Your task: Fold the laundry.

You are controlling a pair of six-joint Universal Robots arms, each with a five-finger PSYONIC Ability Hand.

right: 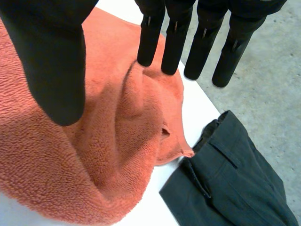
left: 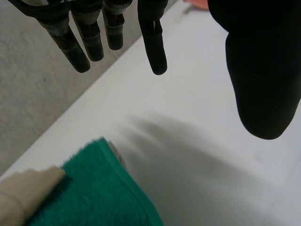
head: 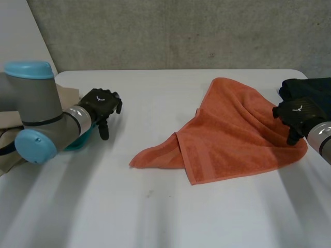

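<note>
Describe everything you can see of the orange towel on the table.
The orange towel is terry cloth with a flat border band. It lies loosely on the white table, partly doubled over, with one pointed corner reaching toward the table's middle and a rumpled raised ridge at its right side. The open right robot hand hangs over that ridge; contact is unclear. Another corner lies beside a dark garment.

We read no words, numbers or labels anywhere. We see just one small white winged emblem (head: 100,98) on the back of the left hand (head: 102,107), and another on the right hand (head: 298,118).
</note>
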